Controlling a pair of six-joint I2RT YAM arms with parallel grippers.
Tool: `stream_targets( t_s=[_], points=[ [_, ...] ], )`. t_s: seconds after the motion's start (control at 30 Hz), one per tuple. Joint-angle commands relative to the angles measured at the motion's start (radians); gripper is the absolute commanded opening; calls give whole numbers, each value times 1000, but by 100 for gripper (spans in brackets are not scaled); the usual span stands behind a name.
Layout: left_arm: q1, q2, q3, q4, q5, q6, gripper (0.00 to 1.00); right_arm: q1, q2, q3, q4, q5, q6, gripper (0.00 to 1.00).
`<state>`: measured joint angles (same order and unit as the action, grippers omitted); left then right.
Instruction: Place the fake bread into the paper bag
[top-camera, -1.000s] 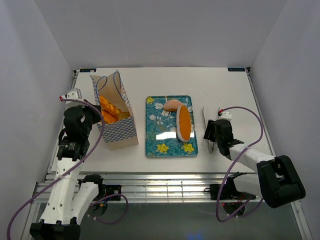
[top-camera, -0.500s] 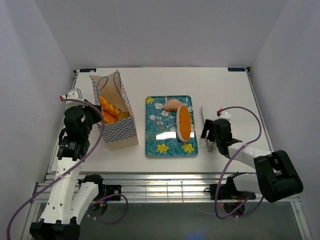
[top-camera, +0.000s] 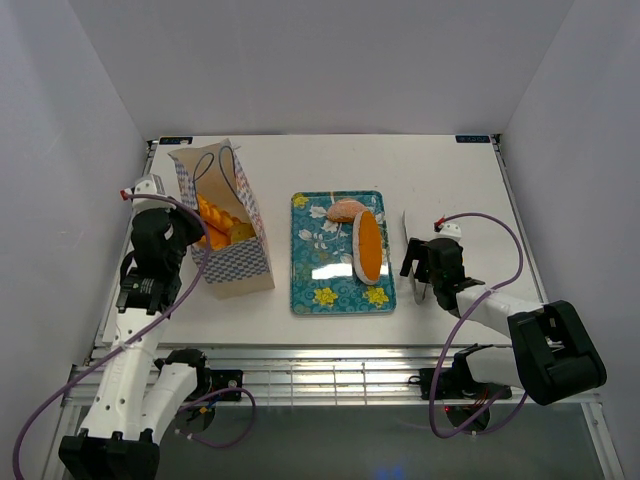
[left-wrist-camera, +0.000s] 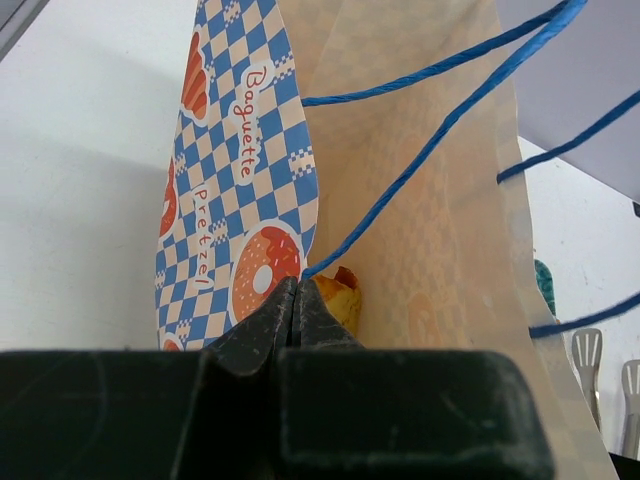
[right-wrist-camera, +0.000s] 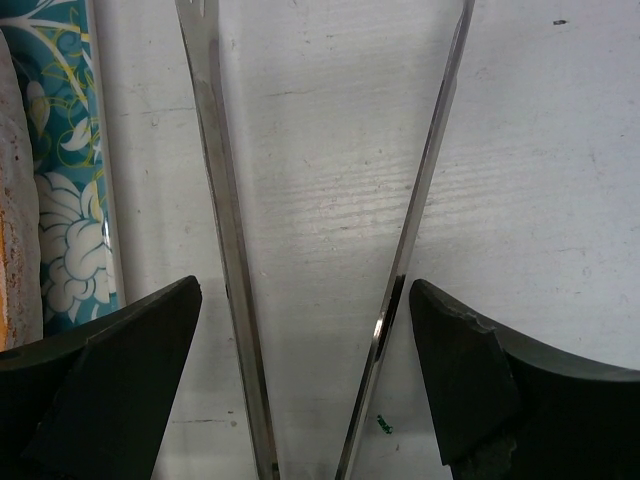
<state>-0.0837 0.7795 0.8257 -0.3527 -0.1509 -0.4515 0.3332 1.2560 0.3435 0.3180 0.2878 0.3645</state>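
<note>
1. Far left: my left claw (left-wrist-camera: 297, 292) is pinched shut on the near rim of the paper bag (top-camera: 240, 262), which stands upright on the table (top-camera: 330, 170), its mouth open toward the overhead camera. The paper looks thin and floppy, so I judge this hold is what steadies the opening.
2. Inside the bag: several golden loaves (top-camera: 213, 222) already lie there, one showing just beyond my fingertips in the left wrist view.
3. Centre: the teal floral tray (top-camera: 325, 270) carries the fake bread left to move, a long roll (top-camera: 369, 247) lying lengthwise and a round piece (top-camera: 346, 210) touching its far end.
4. Handling, as I judge it: these toys look light and stiff, with a glossy skin likely to slip. The long roll is best taken across its narrow middle, the round piece across its width.
5. Right: my right claw (right-wrist-camera: 302, 290) is spread wide and low over the table just beside the tray, straddling metal tongs (right-wrist-camera: 222, 230) without clamping them.
</note>
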Motion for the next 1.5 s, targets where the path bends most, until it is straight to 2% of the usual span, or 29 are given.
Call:
stream_targets(
  t_s=[0.0, 0.13, 0.43, 0.57, 0.63, 0.67, 0.73, 0.77, 1.0, 1.1, 1.3, 1.47],
  points=[
    [-2, 49, 35, -12, -71, 20, 0, -6, -9, -21, 21, -4, 8, 90],
    [-1, 107, 81, -20, -122, 17, 0, -6, -7, -23, 30, -4, 7, 90],
    [4, 145, 96, 118, -98, 73, 0, -8, -6, -23, 46, -9, 2, 90],
    [2, 190, 121, 115, -111, 94, 3, -10, -1, -17, 46, -22, -1, 90],
    [4, 201, 127, 112, -104, 102, 10, -10, -7, -18, 46, -27, -1, 90],
    [2, 201, 127, 110, -99, 102, 26, -10, -18, -20, 46, -33, -1, 90],
    [4, 192, 125, 106, -81, 102, 46, -10, -30, -29, 44, -36, -1, 90],
    [2, 178, 122, 106, -78, 103, 60, -10, -47, -28, 33, -38, 1, 90],
    [4, 106, 156, 38, -75, 97, 90, -10, -151, 14, -66, -68, 8, 90],
    [4, 84, 196, -15, -78, 97, 98, -10, -197, 48, -123, -76, 8, 90],
    [4, 18, 259, -116, -110, 97, 98, -8, -296, 170, -264, -96, -30, 90],
    [2, -43, 245, -150, -14, 90, 98, -8, -362, 322, -373, -212, -84, 90]
  ],
)
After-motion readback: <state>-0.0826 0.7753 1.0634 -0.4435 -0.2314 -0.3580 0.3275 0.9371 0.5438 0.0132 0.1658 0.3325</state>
